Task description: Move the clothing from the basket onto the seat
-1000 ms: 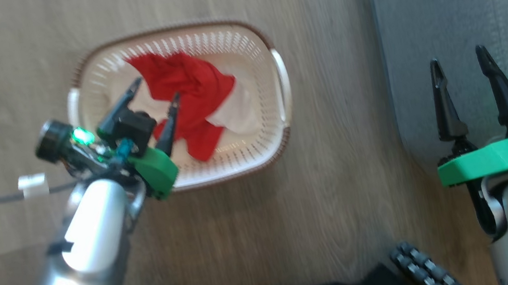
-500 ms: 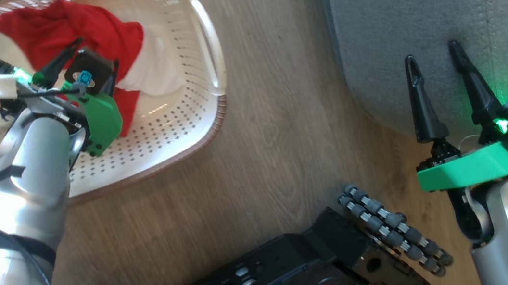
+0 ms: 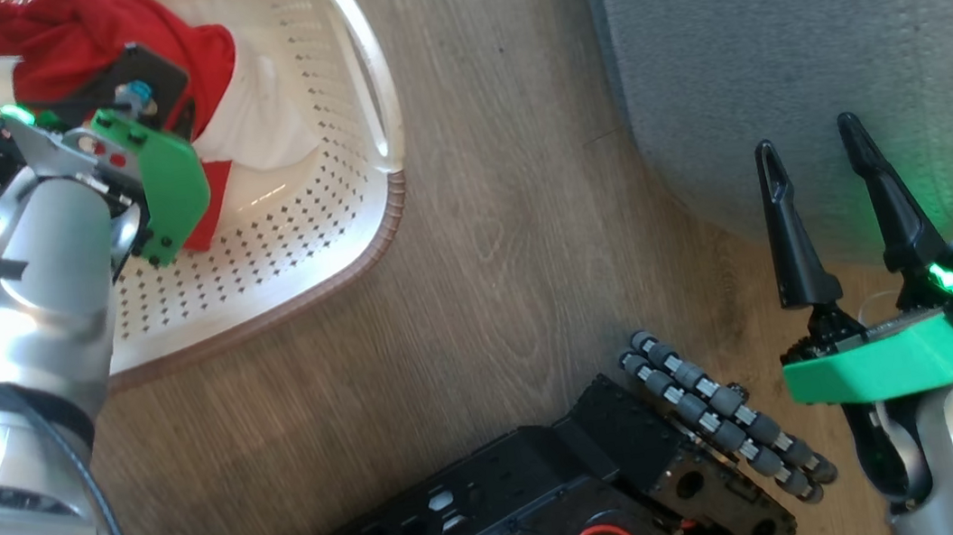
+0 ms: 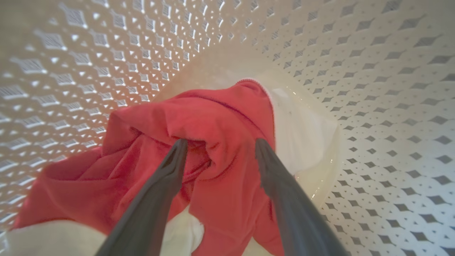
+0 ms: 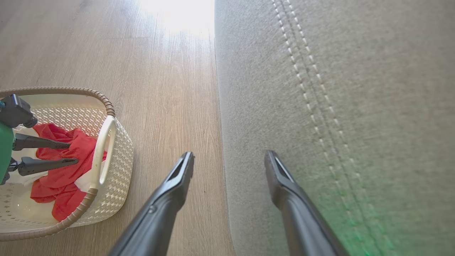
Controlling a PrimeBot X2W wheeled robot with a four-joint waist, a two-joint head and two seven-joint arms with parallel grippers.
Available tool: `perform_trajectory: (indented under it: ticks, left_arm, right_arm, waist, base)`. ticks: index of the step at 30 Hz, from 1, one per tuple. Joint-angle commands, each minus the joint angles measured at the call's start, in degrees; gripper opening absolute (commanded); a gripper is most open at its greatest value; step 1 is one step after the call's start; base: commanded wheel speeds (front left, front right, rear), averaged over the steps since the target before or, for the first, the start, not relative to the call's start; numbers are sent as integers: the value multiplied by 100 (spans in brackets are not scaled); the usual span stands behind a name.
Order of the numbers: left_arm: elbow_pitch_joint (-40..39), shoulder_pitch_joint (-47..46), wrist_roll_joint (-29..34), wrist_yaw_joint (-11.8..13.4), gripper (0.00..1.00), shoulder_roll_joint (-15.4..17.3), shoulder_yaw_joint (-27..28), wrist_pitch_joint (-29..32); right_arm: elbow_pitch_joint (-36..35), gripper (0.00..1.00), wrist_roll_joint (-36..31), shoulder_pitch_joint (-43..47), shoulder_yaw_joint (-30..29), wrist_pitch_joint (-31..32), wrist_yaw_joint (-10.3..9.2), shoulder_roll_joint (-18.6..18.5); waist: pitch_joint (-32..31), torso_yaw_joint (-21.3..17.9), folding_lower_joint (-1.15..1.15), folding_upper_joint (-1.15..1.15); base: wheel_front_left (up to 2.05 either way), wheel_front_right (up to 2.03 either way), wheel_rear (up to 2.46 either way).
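Head view: the basket [image 3: 318, 232] sits on the floor [image 3: 509, 236] with red and white clothing [image 3: 71, 35] inside. The grey seat [image 3: 773, 13] lies under the right gripper [image 3: 806, 138], whose fingers are spread and empty.
Left wrist view: the left gripper [image 4: 218, 142] is spread, with a red fold bunched between its fingertips (not pinched).
Right wrist view: the seat's edge runs between the fingers, and the basket is well off beyond the left finger.
Risk: a shallow pinch could let the cloth slip during lifting, and a trailing sleeve might catch the rim and drag the basket.
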Motion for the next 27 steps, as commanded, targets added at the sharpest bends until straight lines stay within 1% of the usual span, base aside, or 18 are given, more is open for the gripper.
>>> perform_trajectory:
  ticks: [1, 7, 9, 12, 16, 22, 23, 27]
  left_arm:
    - [-18, 42, -74, 5, 100, 69, 65, 23]
    - [44, -80, -411, -5, 100, -73, 76, 244]
    - [52, -67, -556, -6, 0, -169, -45, 260]
    - [59, -75, -790, -6, 0, -252, -359, 252]
    - [63, -127, -1127, -7, 0, -226, -691, 226]
    - [65, -151, -1612, -7, 0, -96, -1104, 61]
    - [65, -113, -1796, -7, 0, -47, -1168, -17]
    - [47, -12, -1994, -7, 0, 126, -1373, -157]
  right_arm:
    - [-171, 100, -59, 346, 79, 8, -3, -71]
    - [-505, 100, -288, 457, 139, 8, -3, -71]
    - [-585, 100, -340, 493, 136, 8, -3, -71]
    - [-651, 100, -419, 550, 114, 8, -3, -71]
    - [-648, 100, -446, 538, 83, 8, -3, -71]
    - [-618, 100, -483, 300, 136, 8, -3, -71]
    - [-579, 100, -461, 148, 138, 8, -3, -71]
    - [-464, 100, -406, -192, 192, 8, -3, -71]
  waist:
    - [39, 56, 0, 0]
    - [95, 180, 0, 0]
    - [101, 212, 0, 0]
    - [107, 254, 0, 0]
    - [108, 272, 0, 0]
    - [47, 306, 0, 0]
    - [-15, 300, 0, 0]
    - [-218, 278, 0, 0]
  base:
    - [0, 0, 0]
    - [0, 0, 0]
    - [0, 0, 0]
    - [0, 0, 0]
    - [0, 0, 0]
    - [0, 0, 0]
    - [0, 0, 0]
    - [0, 0, 0]
